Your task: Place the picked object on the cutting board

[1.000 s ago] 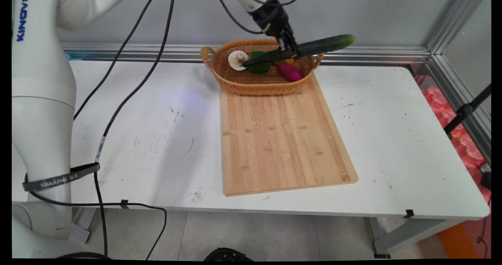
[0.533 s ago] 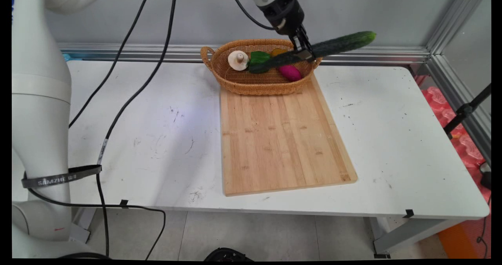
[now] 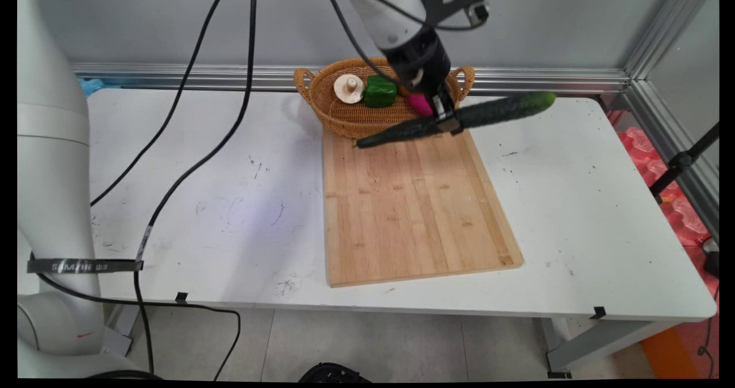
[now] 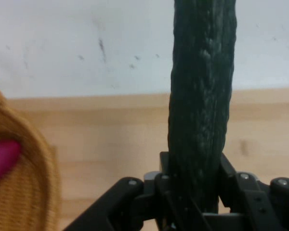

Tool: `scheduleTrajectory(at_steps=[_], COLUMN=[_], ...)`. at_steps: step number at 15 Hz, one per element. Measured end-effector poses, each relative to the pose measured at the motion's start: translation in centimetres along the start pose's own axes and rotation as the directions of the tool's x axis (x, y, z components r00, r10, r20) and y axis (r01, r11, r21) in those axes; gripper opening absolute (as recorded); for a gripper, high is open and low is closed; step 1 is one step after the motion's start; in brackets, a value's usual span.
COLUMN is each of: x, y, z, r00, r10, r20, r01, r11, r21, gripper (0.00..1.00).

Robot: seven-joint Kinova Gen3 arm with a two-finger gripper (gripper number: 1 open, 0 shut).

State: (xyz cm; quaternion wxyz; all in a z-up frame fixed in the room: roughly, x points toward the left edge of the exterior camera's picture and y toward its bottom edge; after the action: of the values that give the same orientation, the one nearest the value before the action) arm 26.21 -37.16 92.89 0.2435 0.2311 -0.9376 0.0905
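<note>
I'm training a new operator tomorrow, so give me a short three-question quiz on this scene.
1. What is the tool shut on?
2. True or false: the mushroom lies on the cutting board.
3. Beside the green pepper in the basket lies: A) a magenta vegetable, B) a banana, C) a cup.

Key: 1. the cucumber; 2. false, it lies in the basket; 3. A.

I worked in a robotics lab: below my fingers stood a scuffed white table (image 3: 574, 204), beyond them a bare grey wall (image 3: 545, 20) framed in aluminium rails (image 3: 574, 81), and black cables (image 3: 189, 158) hung beside me.
</note>
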Motion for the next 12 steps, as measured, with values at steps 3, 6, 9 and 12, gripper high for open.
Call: scheduleTrajectory(at_steps=[3, 6, 9, 12], x=[-1.1, -2.3, -3.7, -4.6], y=[2.2, 4.2, 6.1, 7.5], z=[1.0, 2.3, 3.9, 5.0], r00=[0.999, 0.998, 0.995, 0.992], r10=[-0.015, -0.026, -0.04, -0.053], r20=[0.034, 0.064, 0.097, 0.117], r01=[0.015, 0.026, 0.039, 0.053], r11=[1.0, 1.0, 0.999, 0.999], r21=[0.001, 0.002, 0.003, 0.002], gripper=[0.0, 0.0, 0.0, 0.0])
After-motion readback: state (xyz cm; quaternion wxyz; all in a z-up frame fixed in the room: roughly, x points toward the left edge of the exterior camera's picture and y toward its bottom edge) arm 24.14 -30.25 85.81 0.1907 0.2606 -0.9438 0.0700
